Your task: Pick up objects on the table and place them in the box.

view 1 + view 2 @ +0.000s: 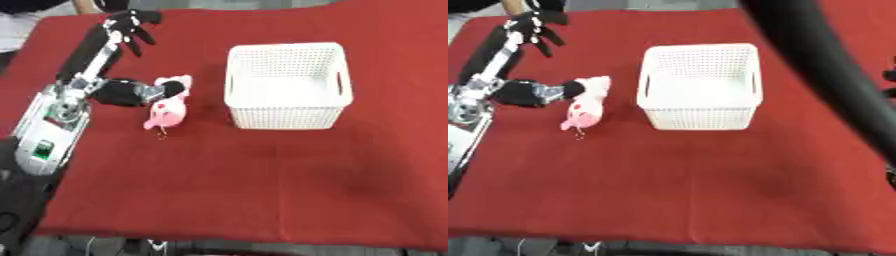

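1. left hand (131, 26): black, fingered, raised over the far left part of the table; fingers spread and relaxed, nothing held.
2. left arm (66, 107): silver and black, reaching in from the left edge; the hand's black thumb tip is at the toy, and whether it touches cannot be told.
3. pink and white soft plush toy (167, 111): lying on the cloth, left of the basket and apart from it; not gripped.
4. white perforated plastic basket (287, 85): rectangular, handle slots in its sides, upright, nothing visible inside.
5. red cloth-covered table (262, 190): bears both items.
6. right arm (824, 60): dark shape crossing the right eye view; its black fingers show at the right edge.
7. step judged: the pickup has not yet begun.
8. next move calls for: lowering the left hand to the toy, closing the fingers round it, then carrying it right over the basket rim.
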You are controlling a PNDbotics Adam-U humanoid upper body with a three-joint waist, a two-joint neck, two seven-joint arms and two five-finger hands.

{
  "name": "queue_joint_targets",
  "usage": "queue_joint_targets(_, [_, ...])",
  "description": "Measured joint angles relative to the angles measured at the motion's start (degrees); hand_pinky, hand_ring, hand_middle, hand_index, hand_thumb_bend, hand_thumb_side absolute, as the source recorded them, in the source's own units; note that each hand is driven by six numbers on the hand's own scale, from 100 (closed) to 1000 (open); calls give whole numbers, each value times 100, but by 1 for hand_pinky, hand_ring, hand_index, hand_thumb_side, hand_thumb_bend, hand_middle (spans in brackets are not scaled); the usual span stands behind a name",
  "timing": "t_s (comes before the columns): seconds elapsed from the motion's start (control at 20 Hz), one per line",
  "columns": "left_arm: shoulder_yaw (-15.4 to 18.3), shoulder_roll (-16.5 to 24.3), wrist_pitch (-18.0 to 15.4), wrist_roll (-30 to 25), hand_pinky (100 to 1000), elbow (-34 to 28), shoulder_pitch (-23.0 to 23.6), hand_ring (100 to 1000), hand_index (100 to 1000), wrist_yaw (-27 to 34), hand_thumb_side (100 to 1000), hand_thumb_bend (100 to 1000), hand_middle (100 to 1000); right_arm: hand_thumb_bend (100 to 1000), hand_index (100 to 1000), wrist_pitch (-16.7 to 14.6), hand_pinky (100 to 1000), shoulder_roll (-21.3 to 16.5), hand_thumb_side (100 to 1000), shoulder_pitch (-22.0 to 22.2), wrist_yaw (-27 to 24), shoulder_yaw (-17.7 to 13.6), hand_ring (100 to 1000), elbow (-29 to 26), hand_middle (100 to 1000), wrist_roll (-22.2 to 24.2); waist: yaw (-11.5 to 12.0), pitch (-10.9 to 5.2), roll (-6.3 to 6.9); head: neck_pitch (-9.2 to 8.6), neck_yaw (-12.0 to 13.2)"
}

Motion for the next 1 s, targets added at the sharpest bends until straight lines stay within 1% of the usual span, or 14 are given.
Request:
queue_joint_targets(0.1, [-68, 15, -61, -42, 461, 263, -168, 642, 901, 87, 704, 602, 769, 160, 837, -8, 628, 0, 763, -1, -6, 18, 751, 0, 813, 10, -28, 10, 4, 0, 74])
queue_joint_targets(0.25, [-184, 43, -154, -136, 445, 612, -360, 634, 907, 217, 723, 577, 768, 158, 837, -9, 628, 0, 763, -3, -23, 20, 751, 0, 814, 29, -48, 30, 18, 0, 119])
queue_joint_targets(0.5, [-361, -24, -257, -329, 444, 897, -556, 634, 907, 511, 729, 572, 768, 157, 838, -20, 629, 0, 763, -9, -30, 20, 752, 0, 814, 46, -104, 38, 34, 0, 122])
queue_joint_targets(0.75, [-513, -62, -318, -513, 456, 1098, -726, 643, 903, 527, 721, 597, 767, 155, 838, -24, 629, -1, 762, -32, -34, 21, 753, 0, 815, 50, -142, 68, 69, 0, 118])
queue_joint_targets(1.0, [-695, -1, -429, -695, 467, 1455, -895, 651, 899, 383, 728, 593, 764, 155, 838, -37, 629, -5, 762, -36, -40, 25, 753, 0, 815, 77, -164, 70, 92, 0, 118])
